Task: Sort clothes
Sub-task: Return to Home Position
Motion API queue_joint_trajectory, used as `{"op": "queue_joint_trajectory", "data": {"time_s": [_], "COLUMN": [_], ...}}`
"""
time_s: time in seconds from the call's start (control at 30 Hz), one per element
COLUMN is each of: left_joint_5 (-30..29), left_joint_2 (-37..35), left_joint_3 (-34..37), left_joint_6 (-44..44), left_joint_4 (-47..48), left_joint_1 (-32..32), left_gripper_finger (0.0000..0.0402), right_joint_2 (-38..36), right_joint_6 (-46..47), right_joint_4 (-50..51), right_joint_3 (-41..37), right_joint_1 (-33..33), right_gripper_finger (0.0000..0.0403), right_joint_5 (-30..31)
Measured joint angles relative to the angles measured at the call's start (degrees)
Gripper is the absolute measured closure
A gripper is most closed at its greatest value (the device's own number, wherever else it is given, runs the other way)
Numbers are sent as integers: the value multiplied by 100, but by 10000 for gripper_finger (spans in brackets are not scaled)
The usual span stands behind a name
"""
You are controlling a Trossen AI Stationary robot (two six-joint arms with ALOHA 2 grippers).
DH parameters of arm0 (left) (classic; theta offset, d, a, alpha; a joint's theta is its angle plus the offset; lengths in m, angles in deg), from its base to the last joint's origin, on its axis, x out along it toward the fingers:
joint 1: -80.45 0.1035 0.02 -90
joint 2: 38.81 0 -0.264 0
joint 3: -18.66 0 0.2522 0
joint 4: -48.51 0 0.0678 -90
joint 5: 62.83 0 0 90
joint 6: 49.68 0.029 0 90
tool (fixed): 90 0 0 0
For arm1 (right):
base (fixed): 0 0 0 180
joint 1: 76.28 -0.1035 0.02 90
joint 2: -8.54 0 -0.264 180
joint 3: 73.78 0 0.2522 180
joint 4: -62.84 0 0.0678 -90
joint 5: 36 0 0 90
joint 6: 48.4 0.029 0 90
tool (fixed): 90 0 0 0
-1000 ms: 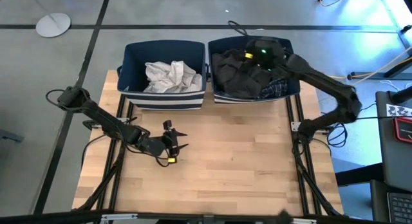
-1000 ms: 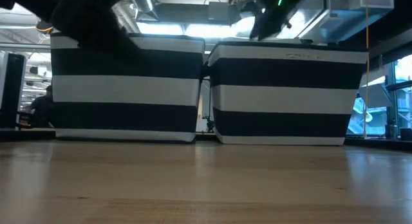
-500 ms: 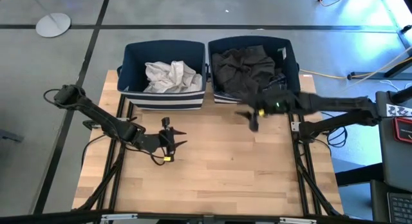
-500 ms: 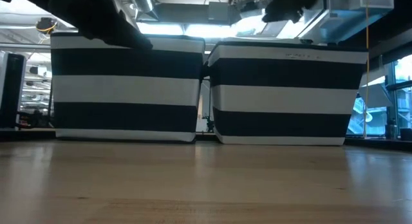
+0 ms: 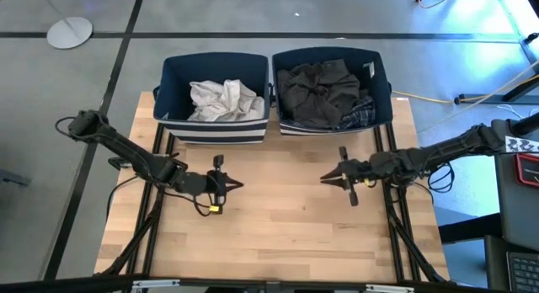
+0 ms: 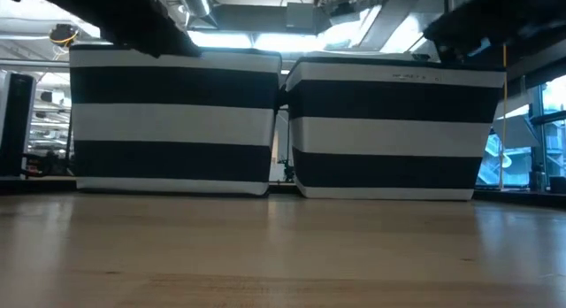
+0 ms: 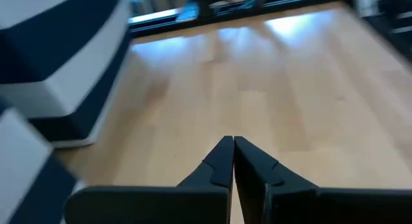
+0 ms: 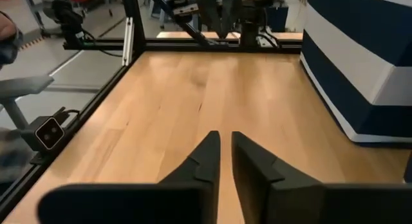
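Note:
The clothes lie in two navy bins with white stripes at the table's far edge. A white garment (image 5: 221,98) is in the left bin (image 5: 173,74). Dark garments (image 5: 318,89) fill the right bin (image 5: 383,78), and a bit of blue-white plaid (image 5: 360,117) shows at their near right. My left gripper (image 5: 238,184) (image 7: 232,141) hovers shut over the bare table, near side of the left bin. My right gripper (image 5: 323,177) (image 8: 225,139) hovers over the table on the near side of the right bin, its fingers drawn almost together with nothing between them. The grippers point at each other.
The wooden tabletop (image 5: 278,226) lies bare between the bins and the near edge. In the low view the two striped bins (image 6: 172,122) (image 6: 398,122) stand side by side. Black frame rails (image 5: 156,200) run under both arms.
My right gripper has come out from over the right bin, gone toward the table's near edge and down, and now points toward the table's left; its fingers have closed. My left gripper has stayed in place and closed from half open. The clothes lie still in the bins.

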Motion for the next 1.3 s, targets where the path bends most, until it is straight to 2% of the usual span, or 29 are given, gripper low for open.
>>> {"op": "queue_joint_trajectory", "data": {"time_s": [0.13,0.2,0.3,0.43,0.57,0.67,0.97,1.17,1.3], "left_joint_5": [928,1091,1107,1103,1109,1106,1021,585,569], "left_joint_2": [-223,-324,-603,-1287,-2062,-2568,-3601,-4013,-4224], "left_joint_3": [0,15,316,1222,2103,2472,2835,3013,3175], "left_joint_6": [140,147,227,90,-144,-150,141,159,145], "left_joint_4": [105,253,55,-829,-1608,-1821,-1697,-1626,-1741], "left_joint_1": [355,522,720,871,886,886,886,888,888], "left_gripper_finger": [398,400,399,400,399,397,397,397,396], "right_joint_2": [-113,-127,-129,-161,-512,-870,-2155,-3011,-3380], "right_joint_6": [0,-1,-1,-10,12,4,-11,157,180], "right_joint_4": [-574,-728,-815,-888,-924,-860,-829,-806,-504], "right_joint_3": [-445,-573,-738,-930,-1111,-1252,-1832,-2380,-2413], "right_joint_1": [-77,-69,-67,-67,-67,-62,-62,-63,-62], "right_gripper_finger": [379,386,393,396,397,397,397,397,397], "right_joint_5": [77,45,40,51,133,210,184,296,396]}}
